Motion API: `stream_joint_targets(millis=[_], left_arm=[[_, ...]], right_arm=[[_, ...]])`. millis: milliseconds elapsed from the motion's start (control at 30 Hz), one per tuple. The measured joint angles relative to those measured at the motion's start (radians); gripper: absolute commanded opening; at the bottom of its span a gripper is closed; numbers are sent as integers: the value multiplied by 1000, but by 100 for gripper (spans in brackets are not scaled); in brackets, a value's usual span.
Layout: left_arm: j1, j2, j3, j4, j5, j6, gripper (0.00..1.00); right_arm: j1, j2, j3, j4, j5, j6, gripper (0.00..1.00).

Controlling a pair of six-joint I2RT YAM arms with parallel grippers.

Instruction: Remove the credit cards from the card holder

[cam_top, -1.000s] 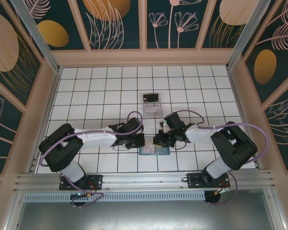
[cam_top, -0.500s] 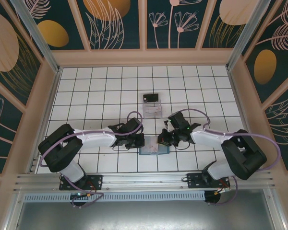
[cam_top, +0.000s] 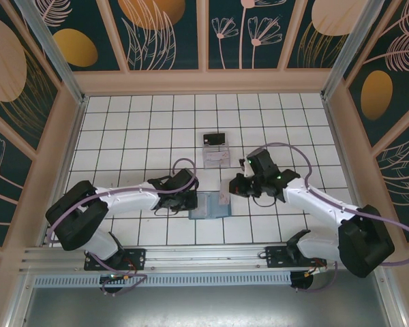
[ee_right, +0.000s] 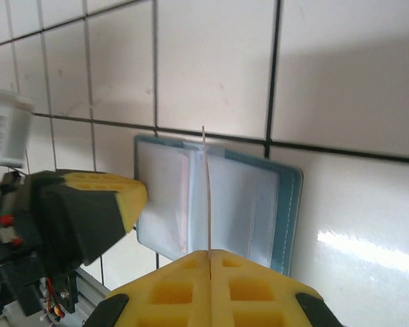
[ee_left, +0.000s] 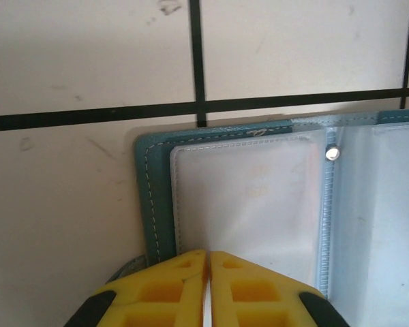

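Right pincer (ee_right: 209, 254) pinches 1 thin card (ee_right: 206, 191) — stitched teal card holder (ee_right: 252, 204) open.

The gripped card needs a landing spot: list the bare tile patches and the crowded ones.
Bare: the far rows between the dark card and the back wall; the tiles left of the clear tray; the far-right tiles beyond the right gripper and its card. Crowded: the middle, around left gripper, card holder and tray.
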Motion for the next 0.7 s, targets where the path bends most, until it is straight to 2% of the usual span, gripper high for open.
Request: stream_joint_targets(millis=[233,400,700], left_arm=[[13,-56,1,-58,-32,4,16],[27,-65,6,-70,-33,12,16],[42,-101,-11,-73,-33,15,17]], right_arm=[[-1,45,176,-31,84,-225,0],[-1,147,292,-43,128,-526,0],[-1,402,586,-215,224,-1127,0]])
